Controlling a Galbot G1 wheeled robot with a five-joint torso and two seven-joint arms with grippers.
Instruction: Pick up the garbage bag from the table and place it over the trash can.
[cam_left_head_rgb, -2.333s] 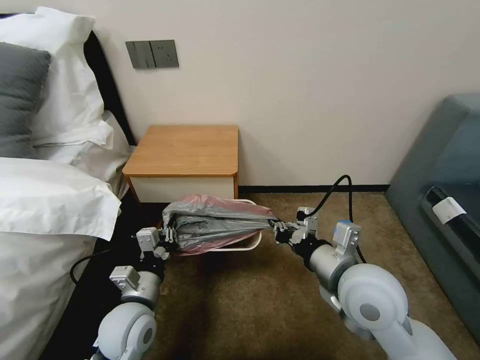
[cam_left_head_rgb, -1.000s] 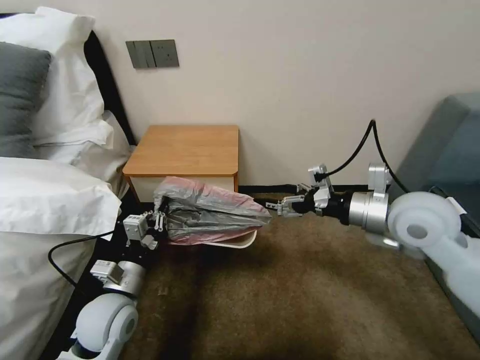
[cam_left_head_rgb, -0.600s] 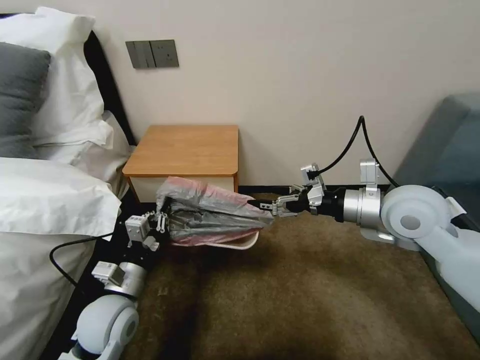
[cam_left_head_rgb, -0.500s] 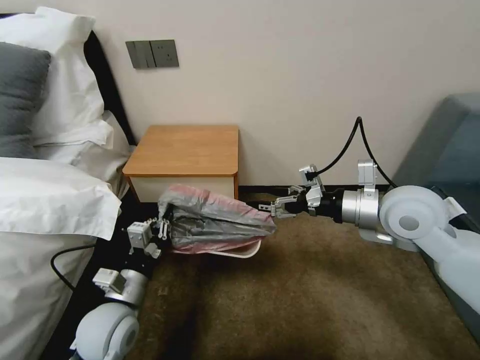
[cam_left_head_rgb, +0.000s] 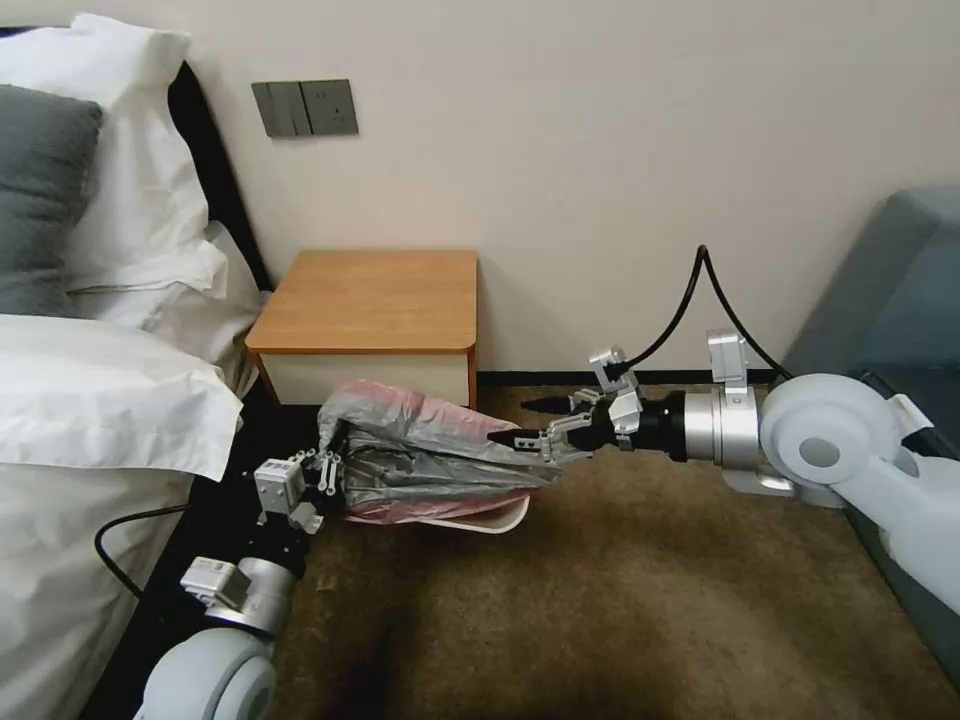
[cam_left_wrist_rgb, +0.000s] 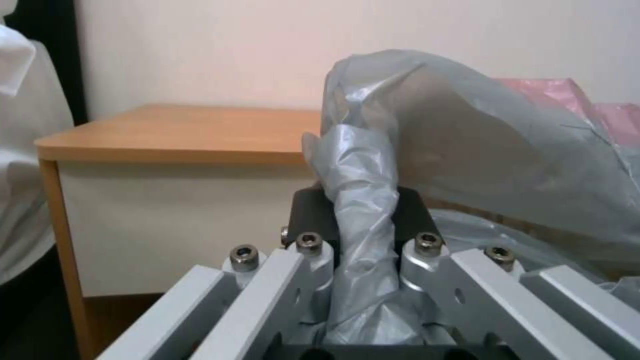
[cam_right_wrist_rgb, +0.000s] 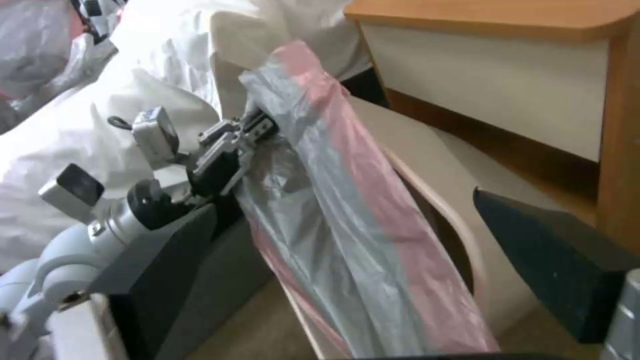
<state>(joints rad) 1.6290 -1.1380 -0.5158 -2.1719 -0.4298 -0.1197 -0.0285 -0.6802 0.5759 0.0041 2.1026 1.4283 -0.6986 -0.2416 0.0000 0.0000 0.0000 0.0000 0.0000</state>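
The garbage bag (cam_left_head_rgb: 430, 450), crinkled grey film with a pinkish-red edge, lies stretched across the top of the cream trash can (cam_left_head_rgb: 505, 518) on the carpet in front of the table (cam_left_head_rgb: 370, 300). My left gripper (cam_left_head_rgb: 325, 470) is shut on the bag's left end; in the left wrist view the film (cam_left_wrist_rgb: 363, 200) is pinched between its pads (cam_left_wrist_rgb: 313, 220). My right gripper (cam_left_head_rgb: 527, 420) is open at the bag's right end. In the right wrist view its dark fingers (cam_right_wrist_rgb: 553, 260) stand wide apart with the bag (cam_right_wrist_rgb: 347, 235) and the can's rim (cam_right_wrist_rgb: 460, 225) between them.
The bed with white sheets (cam_left_head_rgb: 90, 400) lies close on the left, next to my left arm. A grey sofa (cam_left_head_rgb: 890, 330) stands at the right. The wall with a switch plate (cam_left_head_rgb: 304, 108) is behind the table. Open carpet (cam_left_head_rgb: 560, 600) spreads in front.
My right gripper let go of the bag, rose a little and spread its fingers wide at the bag's right end. The bag and left gripper shifted slightly.
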